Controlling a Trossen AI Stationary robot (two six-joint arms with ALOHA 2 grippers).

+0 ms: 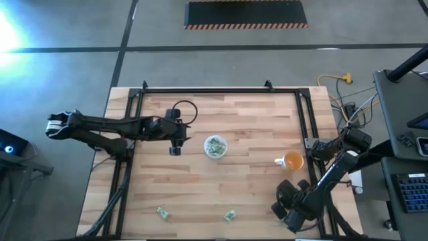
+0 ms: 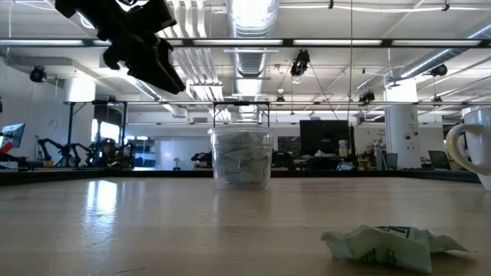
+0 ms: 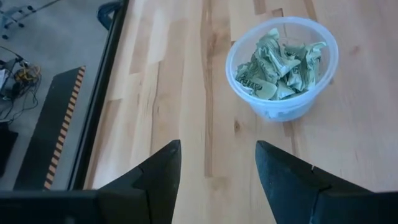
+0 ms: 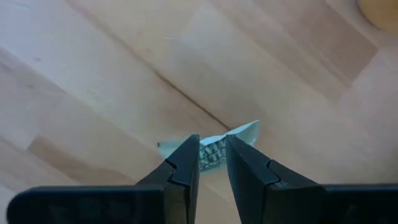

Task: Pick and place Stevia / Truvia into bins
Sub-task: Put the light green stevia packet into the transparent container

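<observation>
The bin is a translucent round cup (image 1: 215, 146) (image 2: 242, 157) (image 3: 283, 68) at mid-table, holding several crumpled green-and-white Stevia packets (image 3: 280, 62). My left gripper (image 1: 175, 146) (image 3: 217, 168) hovers open just left of the cup and above the table. My right gripper (image 1: 286, 204) (image 4: 213, 155) is at the table's near right corner, part open over one packet (image 4: 245, 132). Two more packets lie flat near the near edge (image 1: 162, 213) (image 1: 230, 215); one of them shows crumpled in the low view (image 2: 391, 244). My right gripper holds its two fingers apart over a green-and-white packet, at the packet's middle (image 4: 214, 149). The packet's ends stick out to either side of the fingertips (image 4: 186, 155). Whether the packet is lifted clear of the wood, I cannot tell.
An orange cup with a handle (image 1: 292, 161) (image 2: 476, 146) stands right of the bin, close to the right arm. A black metal frame (image 1: 221, 90) runs along the far and side edges of the table. Bare wood lies between the bin and the near edge.
</observation>
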